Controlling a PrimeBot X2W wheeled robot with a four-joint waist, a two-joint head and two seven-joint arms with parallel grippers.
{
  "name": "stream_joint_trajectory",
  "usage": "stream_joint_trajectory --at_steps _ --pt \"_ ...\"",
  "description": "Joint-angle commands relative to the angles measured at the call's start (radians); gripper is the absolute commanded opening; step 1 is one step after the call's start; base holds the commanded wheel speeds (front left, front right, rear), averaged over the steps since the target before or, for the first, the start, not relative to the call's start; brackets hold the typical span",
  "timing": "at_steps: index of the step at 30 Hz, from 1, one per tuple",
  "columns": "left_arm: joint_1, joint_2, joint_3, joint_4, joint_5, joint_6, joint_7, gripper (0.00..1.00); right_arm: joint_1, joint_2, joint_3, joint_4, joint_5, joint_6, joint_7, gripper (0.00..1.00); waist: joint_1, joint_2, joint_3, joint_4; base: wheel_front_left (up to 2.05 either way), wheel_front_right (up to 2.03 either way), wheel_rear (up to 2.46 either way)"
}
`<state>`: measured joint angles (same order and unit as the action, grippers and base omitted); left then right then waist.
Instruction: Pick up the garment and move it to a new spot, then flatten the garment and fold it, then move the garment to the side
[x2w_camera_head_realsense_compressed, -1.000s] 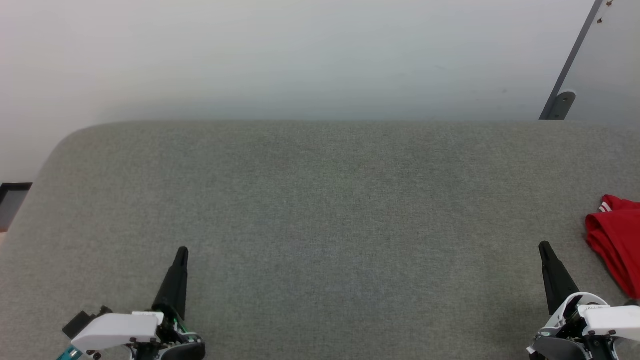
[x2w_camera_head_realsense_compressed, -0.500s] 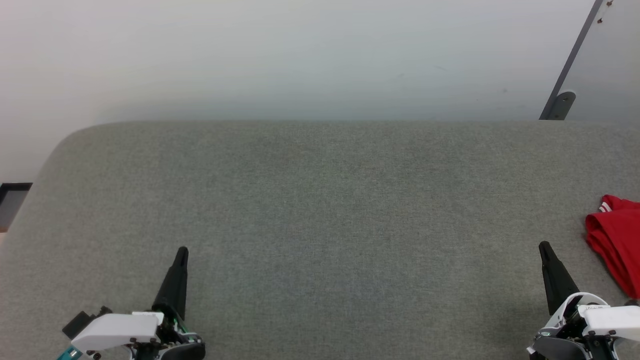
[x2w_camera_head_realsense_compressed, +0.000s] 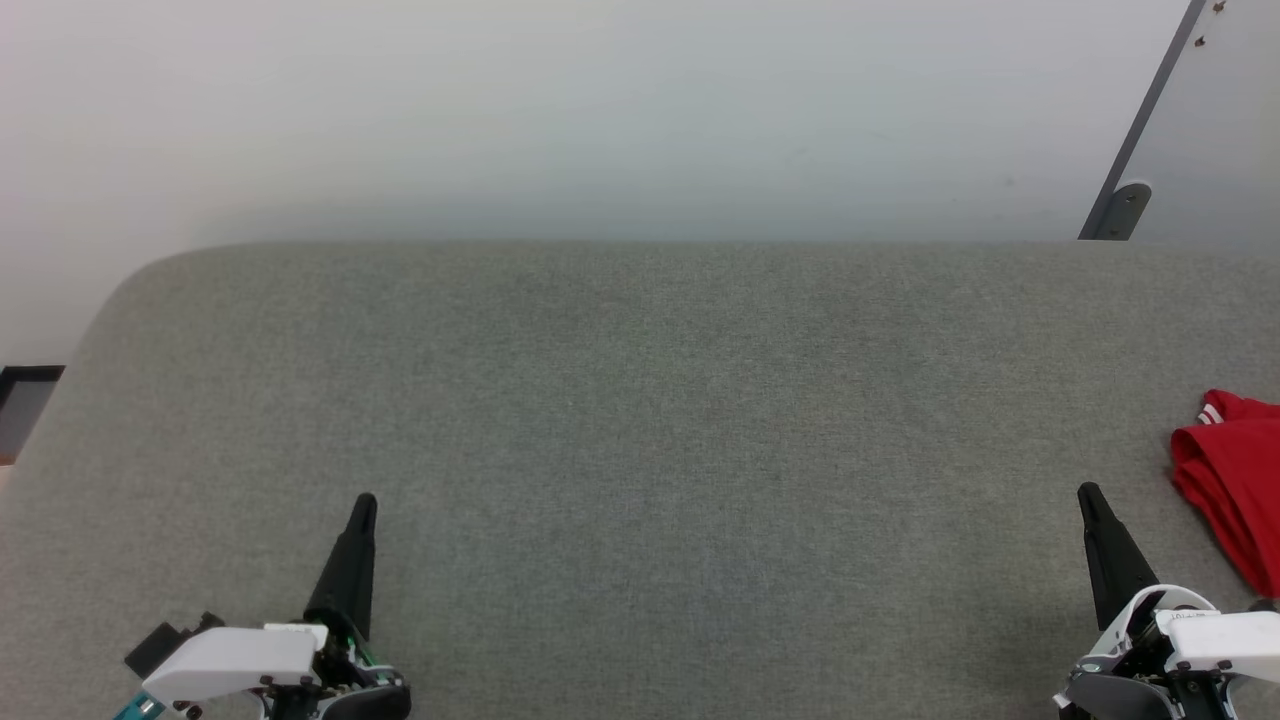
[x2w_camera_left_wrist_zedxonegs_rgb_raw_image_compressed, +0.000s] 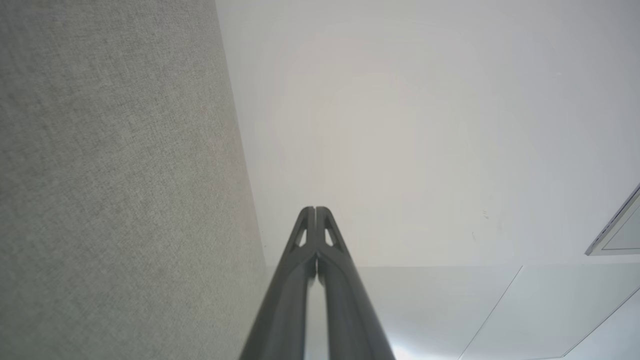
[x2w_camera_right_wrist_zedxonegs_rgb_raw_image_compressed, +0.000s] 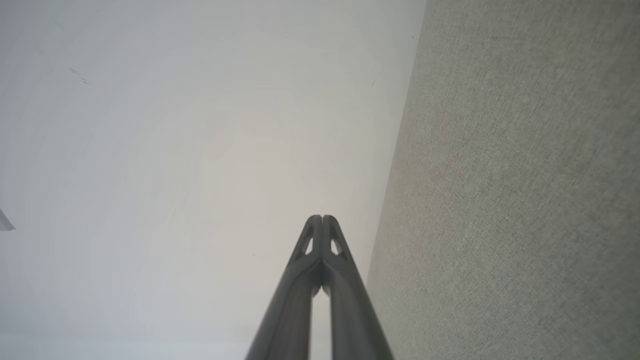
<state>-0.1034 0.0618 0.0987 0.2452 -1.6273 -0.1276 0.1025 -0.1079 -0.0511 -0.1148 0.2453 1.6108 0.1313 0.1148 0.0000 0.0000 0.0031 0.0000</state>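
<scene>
The garment (x2w_camera_head_realsense_compressed: 1235, 480) is a bunched red cloth with a bit of white striped trim, lying at the right edge of the grey table (x2w_camera_head_realsense_compressed: 640, 420) in the head view, partly cut off by the frame. My right gripper (x2w_camera_head_realsense_compressed: 1088, 495) stands shut at the lower right, a short way left of the garment and not touching it. At the lower left my left gripper (x2w_camera_head_realsense_compressed: 364, 503) is shut and holds nothing. In the left wrist view the left gripper (x2w_camera_left_wrist_zedxonegs_rgb_raw_image_compressed: 315, 210) has its tips pressed together. In the right wrist view the right gripper (x2w_camera_right_wrist_zedxonegs_rgb_raw_image_compressed: 321, 218) is likewise closed.
A pale wall rises behind the table's far edge. A grey metal bracket (x2w_camera_head_realsense_compressed: 1125, 205) slants at the upper right. The table's rounded left corner (x2w_camera_head_realsense_compressed: 120, 290) drops to a dark object (x2w_camera_head_realsense_compressed: 25, 400) at the far left.
</scene>
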Motion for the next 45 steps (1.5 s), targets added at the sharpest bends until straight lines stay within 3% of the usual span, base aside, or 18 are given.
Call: stream_joint_trajectory --at_steps 1,45 --pt "-0.010 -0.002 0.002 0.001 0.004 -0.006 0.003 0.00 -0.003 0.004 0.000 0.000 0.004 -0.001 0.002 0.00 0.0000 0.0000 0.000 0.000 0.00 0.00 0.00" --pt "-0.011 -0.007 0.009 0.002 0.010 -0.006 0.010 0.00 -0.003 0.004 0.001 0.000 0.004 -0.001 0.002 0.00 0.0000 0.0000 0.000 0.000 0.00 0.00 0.00"
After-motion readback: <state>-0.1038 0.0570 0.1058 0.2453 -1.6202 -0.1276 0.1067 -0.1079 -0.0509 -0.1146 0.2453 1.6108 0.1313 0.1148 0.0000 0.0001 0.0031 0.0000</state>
